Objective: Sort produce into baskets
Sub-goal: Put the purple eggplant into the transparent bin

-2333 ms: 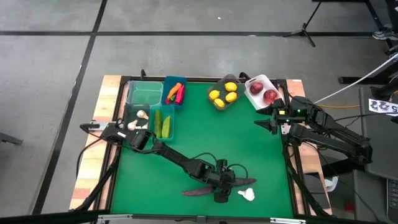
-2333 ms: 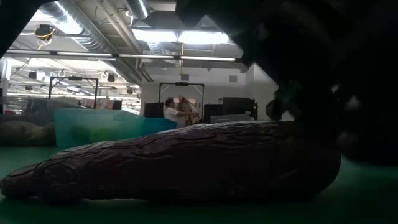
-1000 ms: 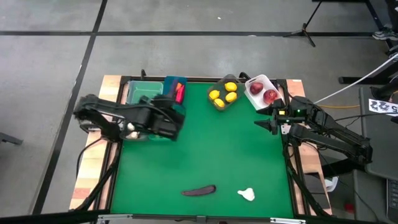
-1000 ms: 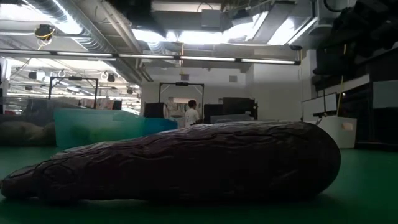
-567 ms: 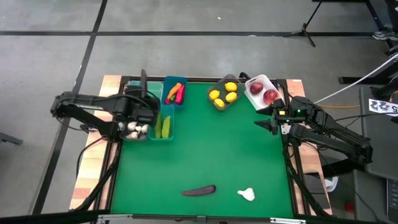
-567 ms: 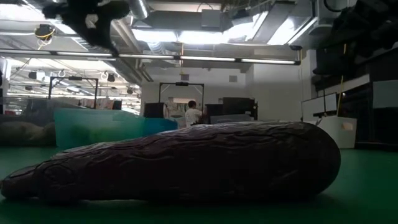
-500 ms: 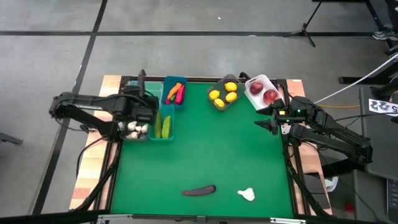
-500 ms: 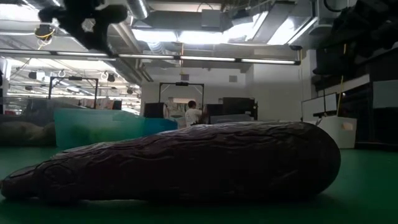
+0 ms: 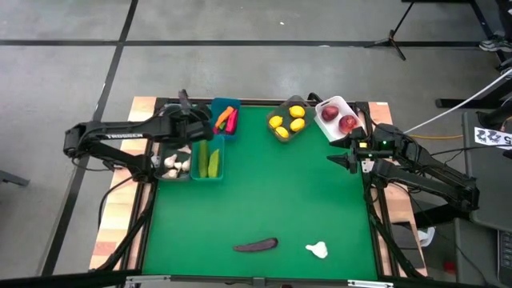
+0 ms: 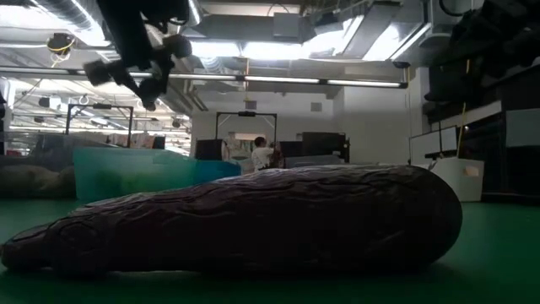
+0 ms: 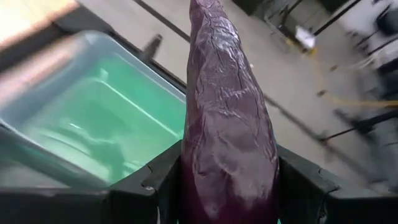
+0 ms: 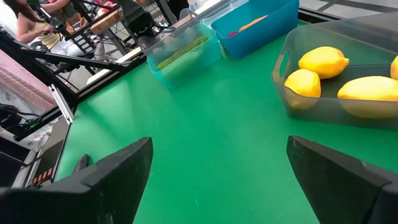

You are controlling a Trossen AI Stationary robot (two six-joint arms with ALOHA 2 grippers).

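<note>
My left gripper (image 9: 192, 122) hangs over the clear green basket (image 11: 93, 124) at the table's far left and is shut on a dark purple eggplant (image 11: 227, 124). It shows at the top left of the low view (image 10: 139, 72). A second eggplant (image 9: 256, 245) lies on its side near the front edge, with a white garlic bulb (image 9: 318, 250) to its right. That eggplant fills the low view (image 10: 253, 219). My right gripper (image 9: 340, 160) waits open at the right edge, with nothing between its fingers (image 12: 112, 174). My left gripper pinches the eggplant's thick end (image 11: 224, 186) between its two fingers (image 11: 155, 186), one on each side. The eggplant sticks out forward past the fingers, its narrow end away from them. It is lifted clear, above the green basket.
Along the far edge stand a blue basket (image 9: 226, 118) with carrot and peppers, a grey basket (image 9: 288, 122) with lemons and a white one (image 9: 338, 118) with apples. A teal basket (image 9: 210, 158) holds cucumbers, and a tub beside it holds garlic bulbs (image 9: 176, 164). The green mat's middle is bare.
My left gripper, still shut on the eggplant, has gone from near the front edge toward the table's far left corner. It now hangs above the green basket. It has risen and rolled its wrist on the way. The eggplant and garlic near the front edge lie as before.
</note>
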